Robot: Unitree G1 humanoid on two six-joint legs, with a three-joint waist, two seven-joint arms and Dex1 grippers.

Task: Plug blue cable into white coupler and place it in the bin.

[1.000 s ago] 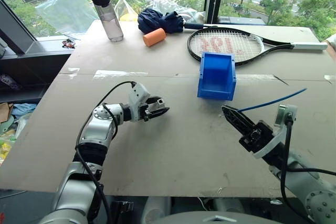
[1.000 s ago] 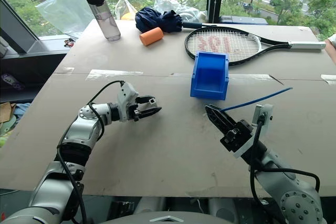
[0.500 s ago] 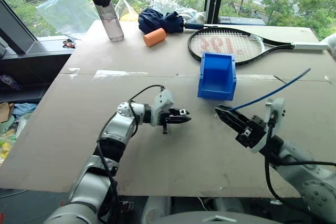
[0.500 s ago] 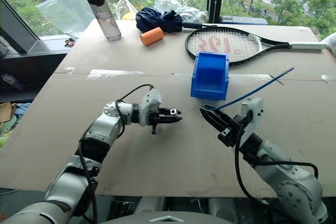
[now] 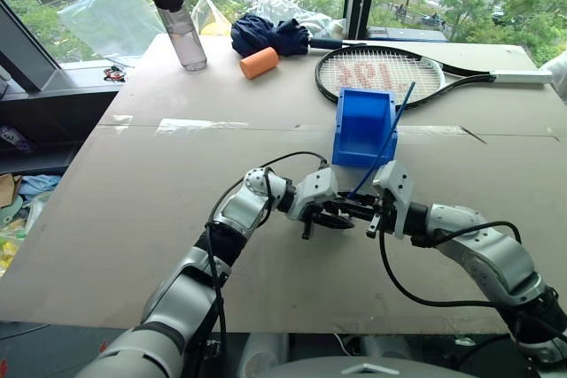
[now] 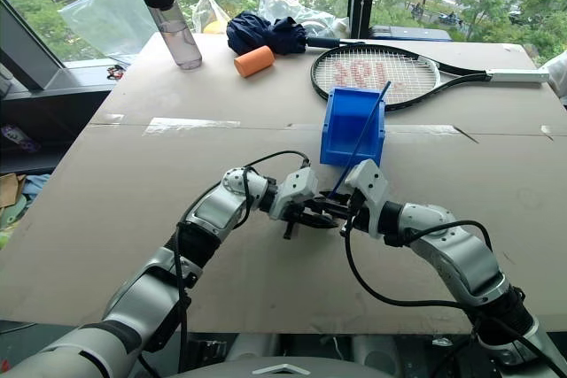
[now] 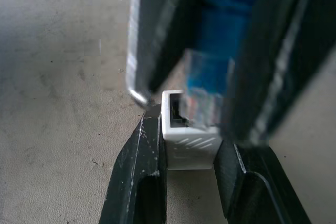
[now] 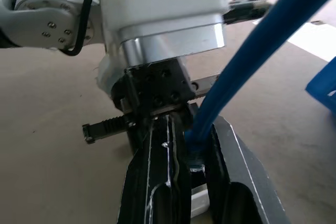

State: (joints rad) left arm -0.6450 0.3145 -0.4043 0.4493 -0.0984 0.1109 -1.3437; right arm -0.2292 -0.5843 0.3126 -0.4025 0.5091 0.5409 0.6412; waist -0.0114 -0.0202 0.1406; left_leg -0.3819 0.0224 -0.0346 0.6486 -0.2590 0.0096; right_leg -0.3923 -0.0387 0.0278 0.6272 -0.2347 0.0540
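Above the table (image 5: 133, 219), just in front of the bin (image 5: 365, 128), my left gripper (image 7: 191, 156) pinched the white coupler (image 7: 189, 148), socket facing my right gripper (image 8: 181, 182), which clamped the blue cable (image 5: 383, 143); its clear plug (image 7: 202, 100) sat at the socket mouth.

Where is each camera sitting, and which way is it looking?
Head pair: above, looking forward and down at the table; both arms meet before the bright blue plastic bin.
Left wrist: along the left gripper, shut on the small white plastic coupler.
Right wrist: along the right gripper, shut on the thin blue cable.
Shared: each wrist view shows the other gripper; both show the cable.
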